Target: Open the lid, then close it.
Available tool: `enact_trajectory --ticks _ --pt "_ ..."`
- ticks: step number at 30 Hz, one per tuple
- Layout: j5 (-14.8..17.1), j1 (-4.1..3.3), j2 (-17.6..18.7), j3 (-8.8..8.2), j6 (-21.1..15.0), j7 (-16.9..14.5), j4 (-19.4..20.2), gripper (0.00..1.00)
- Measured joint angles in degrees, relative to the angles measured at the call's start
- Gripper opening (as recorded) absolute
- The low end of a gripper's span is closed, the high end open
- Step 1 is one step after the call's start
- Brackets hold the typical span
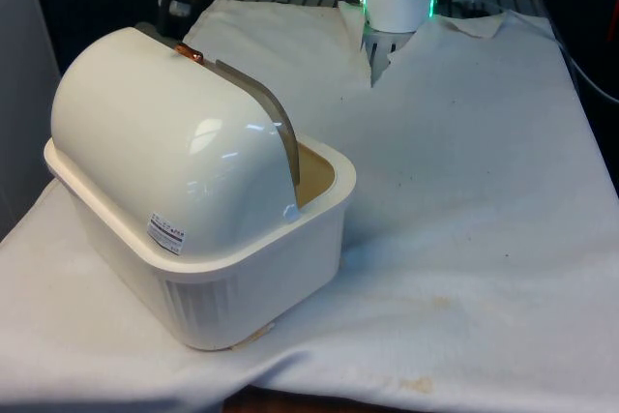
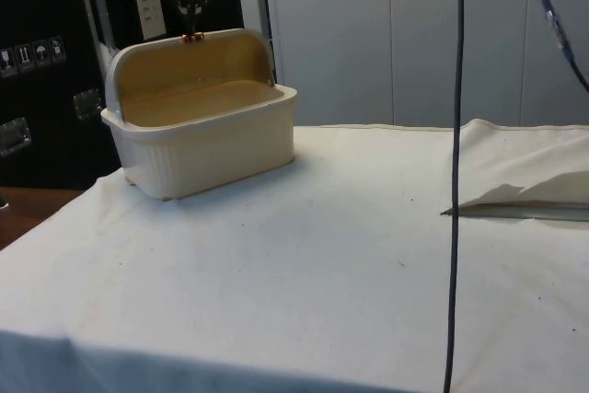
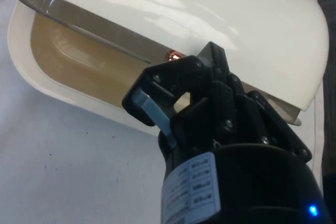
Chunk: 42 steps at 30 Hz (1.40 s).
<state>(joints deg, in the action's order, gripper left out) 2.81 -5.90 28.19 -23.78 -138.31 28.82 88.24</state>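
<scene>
End effector (image 2: 192, 32) sits on the raised lid's (image 1: 164, 142) copper handle (image 1: 189, 51).

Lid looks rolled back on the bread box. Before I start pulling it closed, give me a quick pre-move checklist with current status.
1. Lid fully open: ok, it is rolled back and the bread box shows its bare inside in the side view.
2. Gripper at the copper handle: ok, it sits right at the knob.
3. Firm grip on the handle: cannot tell, the contact is hidden.
4. Box interior free of things that could block the lid: ok.
5. Box seated flat on the white cloth: ok.
6. Cable hanging away from the box: ok.
</scene>
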Motion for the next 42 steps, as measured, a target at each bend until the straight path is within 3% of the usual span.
enact_trajectory --ticks 19,34,42 --pt "0.0 -0.17 1.4 0.0 3.0 -1.8 -1.7 0.0" --pt "-0.2 -1.09 1.4 0.06 5.7 -2.2 -1.8 0.0" --pt "-0.2 -1.6 1.1 0.4 8.9 -2.5 -1.7 0.0"
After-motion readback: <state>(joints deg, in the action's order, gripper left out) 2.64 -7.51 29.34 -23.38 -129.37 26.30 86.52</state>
